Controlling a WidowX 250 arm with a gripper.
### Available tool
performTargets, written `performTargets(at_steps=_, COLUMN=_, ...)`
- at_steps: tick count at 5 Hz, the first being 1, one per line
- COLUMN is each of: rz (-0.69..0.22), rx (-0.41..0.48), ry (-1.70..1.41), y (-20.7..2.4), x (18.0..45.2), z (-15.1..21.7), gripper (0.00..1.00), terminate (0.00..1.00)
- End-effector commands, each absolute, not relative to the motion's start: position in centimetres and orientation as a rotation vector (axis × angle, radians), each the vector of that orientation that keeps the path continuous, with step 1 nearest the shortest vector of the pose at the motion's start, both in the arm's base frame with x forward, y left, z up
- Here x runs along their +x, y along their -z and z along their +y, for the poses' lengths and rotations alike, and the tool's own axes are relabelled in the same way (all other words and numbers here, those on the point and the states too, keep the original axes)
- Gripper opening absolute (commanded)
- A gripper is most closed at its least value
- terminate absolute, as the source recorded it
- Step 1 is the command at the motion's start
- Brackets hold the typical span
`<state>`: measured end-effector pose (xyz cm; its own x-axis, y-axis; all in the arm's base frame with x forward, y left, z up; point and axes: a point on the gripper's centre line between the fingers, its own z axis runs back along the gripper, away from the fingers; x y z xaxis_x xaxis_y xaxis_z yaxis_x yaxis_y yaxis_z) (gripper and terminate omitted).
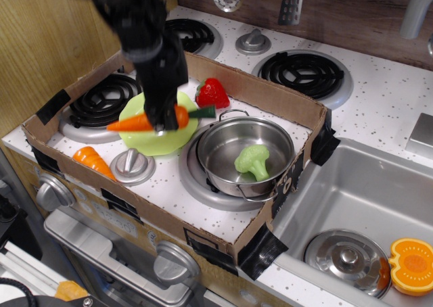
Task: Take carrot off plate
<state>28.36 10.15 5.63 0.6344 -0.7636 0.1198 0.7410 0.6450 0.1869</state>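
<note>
The carrot (145, 121) is clamped by the gripper (164, 120) above the plate (145, 141) — gripped off-centre, it could be tipped loose.

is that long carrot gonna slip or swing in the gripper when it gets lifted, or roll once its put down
The carrot looks like smooth, glossy plastic, so probably stiff and light but somewhat slippery. The gripper holds it nearer the green stem end, above the plate, so the long tip could droop or pivot. Being round and tapered, it may roll in a curve once released.
</note>
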Motion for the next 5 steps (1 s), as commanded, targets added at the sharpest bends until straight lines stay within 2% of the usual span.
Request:
performTargets(at_steps=1, rz=-0.248, rx=0.182, ry=0.573, y=-9.8, x=30.1, z=14.2, gripper=0.0, terminate=0.0)
performTargets(at_steps=2, rz=-0.249, rx=0.22, ry=0.416, y=-9.8, x=30.4, z=15.7, gripper=0.0, terminate=0.0)
performTargets(at_steps=3, rz=-0.321, rx=0.301, ry=0.314, y=-9.4, x=30.8, z=17.5, gripper=0.0, terminate=0.0)
performTargets(at_steps=5, rz=-0.312, rx=0.33, ry=0.231, y=-8.3, x=31.0, z=20.1, gripper=0.0, terminate=0.0)
